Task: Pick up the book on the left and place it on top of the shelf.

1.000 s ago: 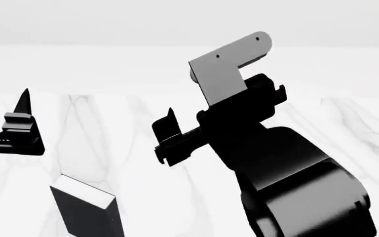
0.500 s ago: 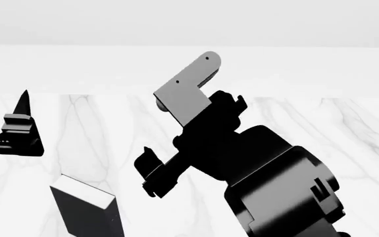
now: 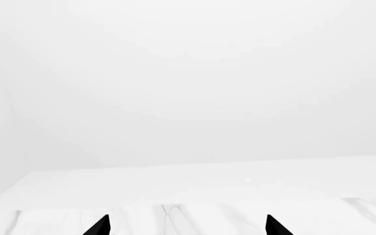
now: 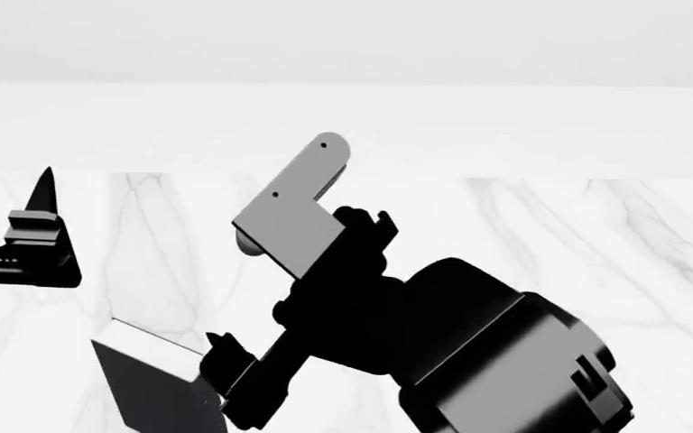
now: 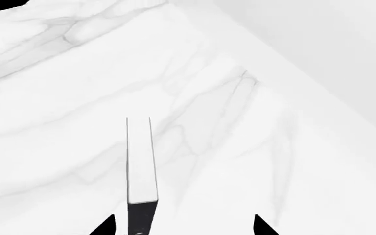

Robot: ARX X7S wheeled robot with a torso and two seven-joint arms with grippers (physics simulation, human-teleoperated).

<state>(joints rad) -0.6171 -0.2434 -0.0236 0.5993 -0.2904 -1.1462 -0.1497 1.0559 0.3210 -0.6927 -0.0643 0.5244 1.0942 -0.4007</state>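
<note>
The book [image 4: 152, 390] stands on edge at the near left of the marble table, black covers with a white page edge facing up. In the right wrist view the book [image 5: 140, 166] sits between the spread fingertips, close to one finger [image 5: 105, 226], and neither finger touches it. My right gripper [image 5: 182, 226] is open; in the head view the right gripper [image 4: 235, 383] hangs low just right of the book. Further left, my left gripper [image 4: 36, 236] is held above the table. Its wrist view shows the left gripper [image 3: 186, 226] open and empty. The shelf is out of view.
The white marble table [image 4: 563, 234] runs back to a plain white wall [image 4: 346, 117]. My bulky right forearm [image 4: 491, 361] covers the table's near middle in the head view.
My right arm has swung down and to the left, bringing its gripper beside the book. The left arm and the book have not moved.
</note>
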